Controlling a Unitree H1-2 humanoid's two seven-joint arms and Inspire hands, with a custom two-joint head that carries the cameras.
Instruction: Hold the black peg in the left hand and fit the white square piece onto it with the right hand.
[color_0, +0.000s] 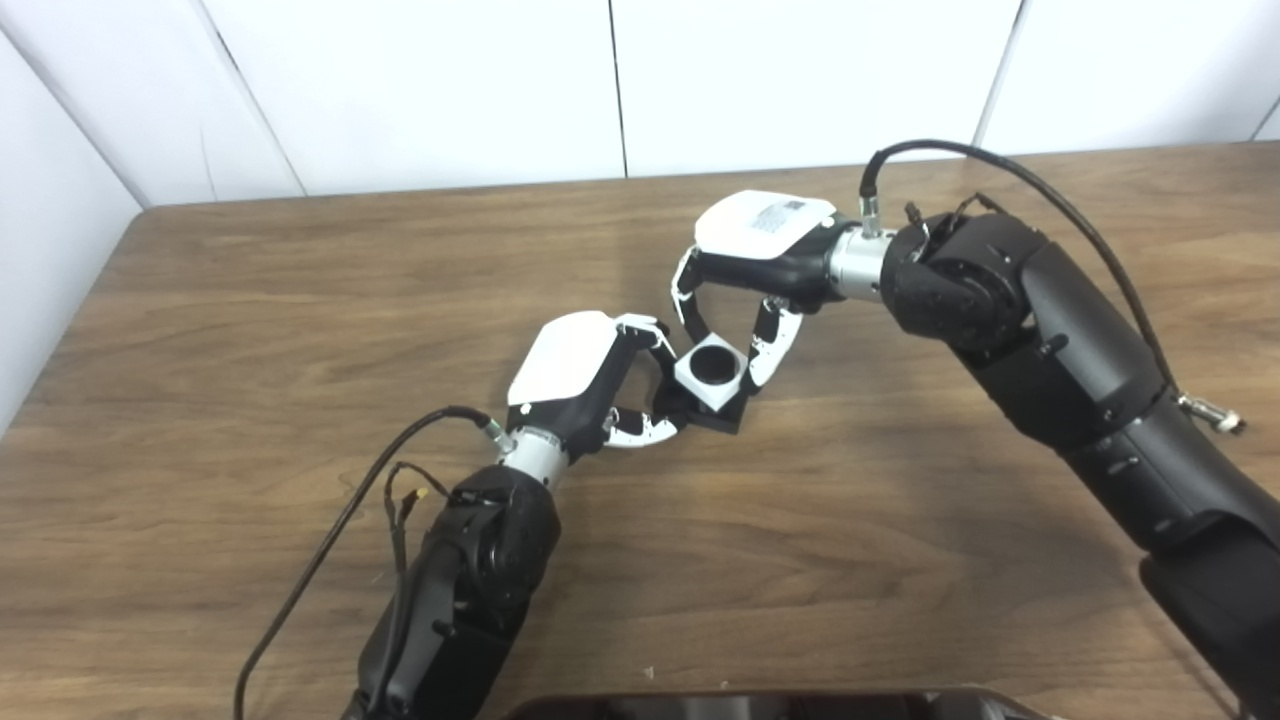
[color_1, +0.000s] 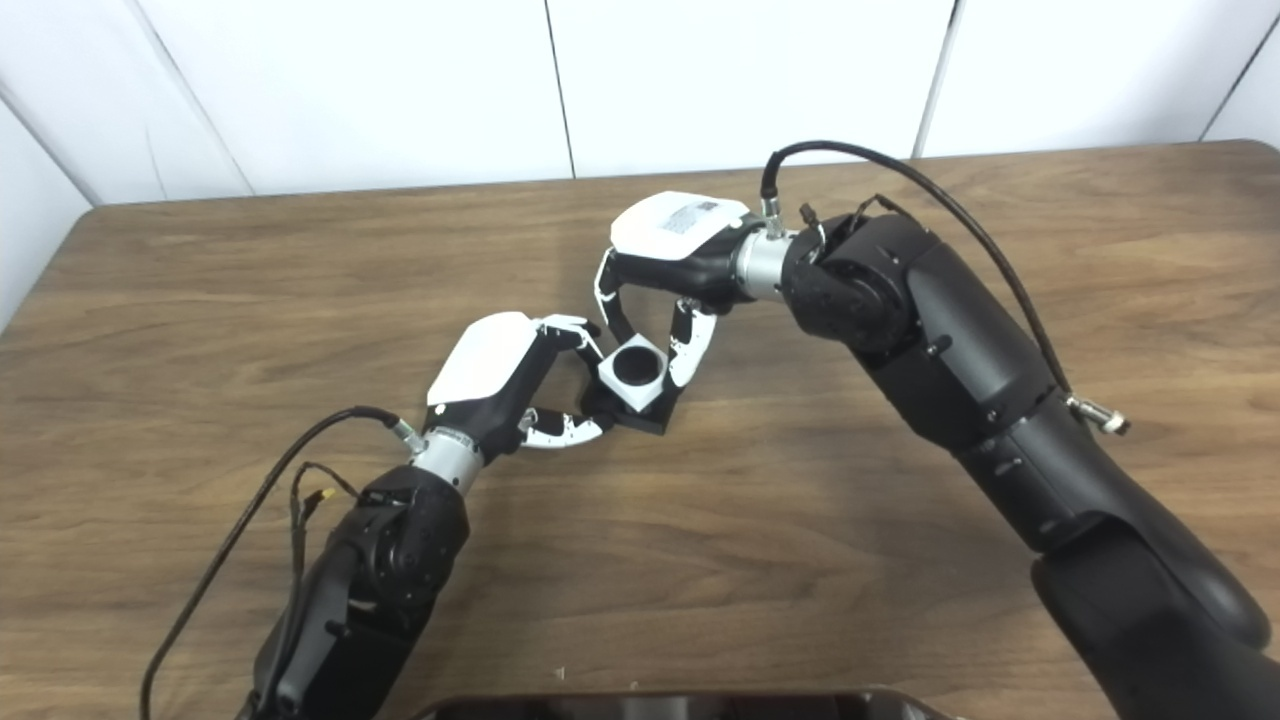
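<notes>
Left hand (color_0: 585, 375): fingers closed on the black peg's base (color_0: 722, 418)
Right hand (color_0: 755, 255): fingers pinching the white square piece (color_0: 712, 375) (its round hole looks dark)
White piece: sitting over the base, mid-desk (color_0: 250, 300)

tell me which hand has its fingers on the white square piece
The right hand, reaching in from the far side: its fingers straddle the white square piece. The left hand instead holds the black peg's base beneath it.
</notes>
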